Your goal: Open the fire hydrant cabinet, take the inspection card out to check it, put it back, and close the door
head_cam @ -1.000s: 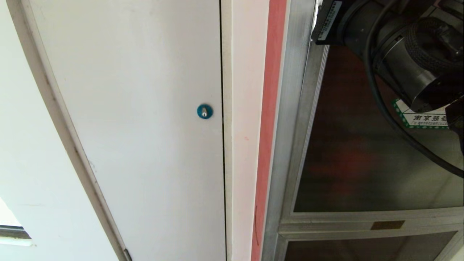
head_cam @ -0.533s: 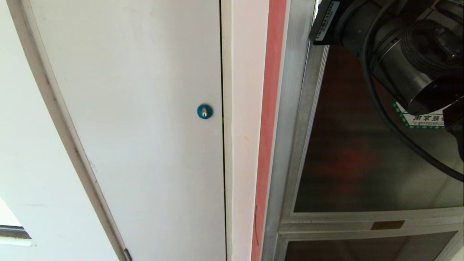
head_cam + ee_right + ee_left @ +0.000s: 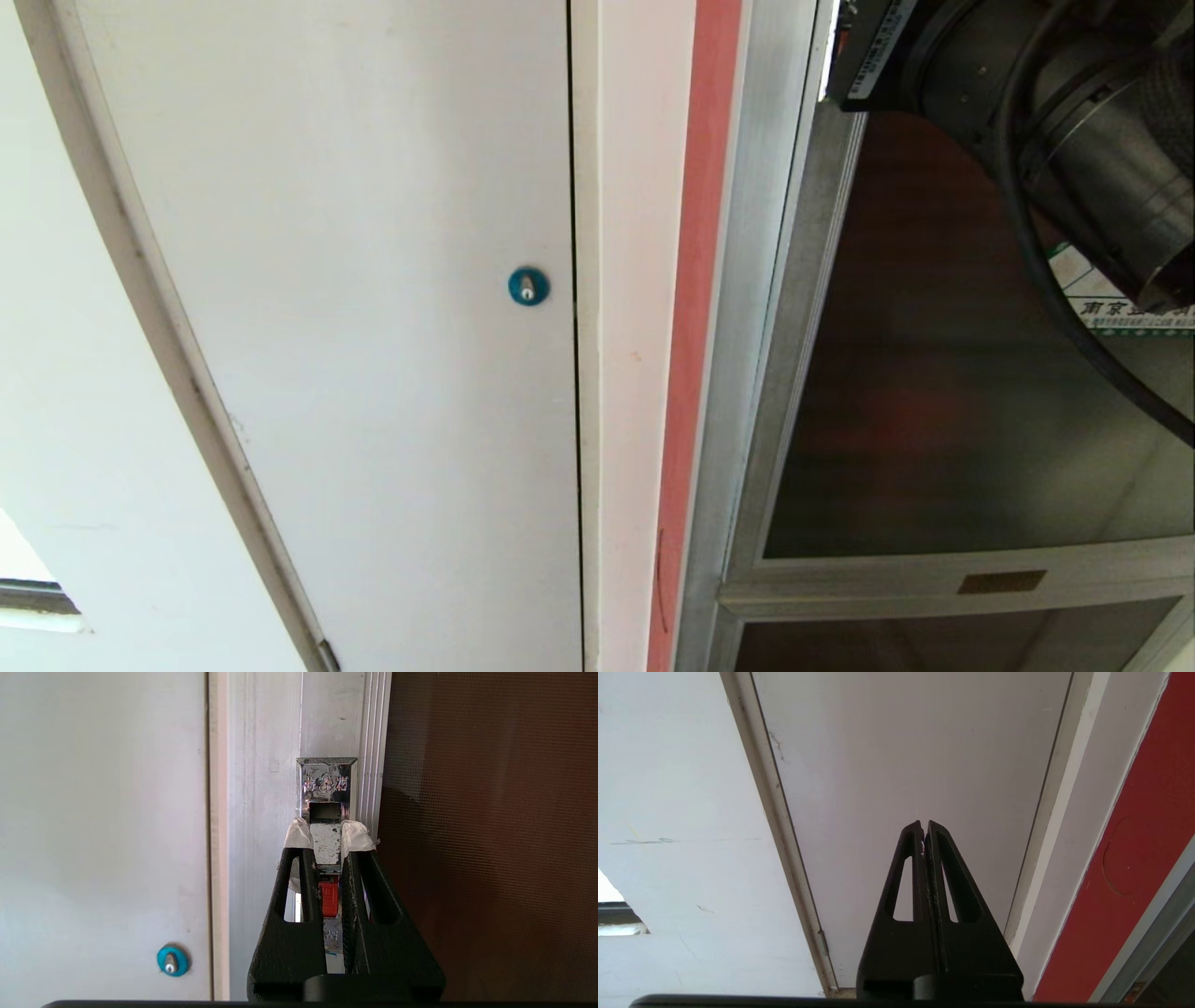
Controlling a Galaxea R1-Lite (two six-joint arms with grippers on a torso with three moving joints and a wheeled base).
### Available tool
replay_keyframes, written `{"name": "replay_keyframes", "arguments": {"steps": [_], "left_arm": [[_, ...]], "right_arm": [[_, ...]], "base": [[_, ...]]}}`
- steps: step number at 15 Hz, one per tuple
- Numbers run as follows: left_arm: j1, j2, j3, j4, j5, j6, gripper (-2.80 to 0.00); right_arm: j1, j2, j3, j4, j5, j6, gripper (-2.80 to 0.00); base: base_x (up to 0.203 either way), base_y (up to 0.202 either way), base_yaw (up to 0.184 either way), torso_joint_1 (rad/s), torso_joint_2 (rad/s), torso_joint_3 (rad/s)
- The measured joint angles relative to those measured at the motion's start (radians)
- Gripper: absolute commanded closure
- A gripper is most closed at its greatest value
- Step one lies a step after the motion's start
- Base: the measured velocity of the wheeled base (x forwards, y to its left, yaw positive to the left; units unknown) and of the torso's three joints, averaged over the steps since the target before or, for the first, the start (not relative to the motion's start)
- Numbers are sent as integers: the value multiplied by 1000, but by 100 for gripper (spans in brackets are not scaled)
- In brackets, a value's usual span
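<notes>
- With its black tape-tipped fingers (image 3: pixel 355 836) pinched narrow on the silver metal pull tab (image 3: pixel 325 842) of the latch, the right gripper (image 3: pixel 325 837) sits at centre frame in the right wrist view; a small red latch part (image 3: pixel 329 898) shows just below between the fingers.
- Change: in the head view the right arm has shifted toward the upper right corner, and the aluminium-framed dark tinted glass door (image 3: pixel 934 392) edge now stands slightly off the silver cabinet frame (image 3: pixel 761 280). Likely the door is starting to open.
- Inspection card visible in the head view on the glass, partly hidden by the right arm.
- Left gripper (image 3: pixel 924 828) closed, empty, parked facing the plain white door (image 3: pixel 915 756).
</notes>
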Motion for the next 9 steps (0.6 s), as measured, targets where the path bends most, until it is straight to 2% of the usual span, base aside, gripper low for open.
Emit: {"name": "replay_keyframes", "arguments": {"steps": [9], "left_arm": [[0,0,0,0,0,0,0]], "right_arm": [[38,-147,141,-4,4,-6,0]], "base": [[0,0,0,0,0,0]]}}
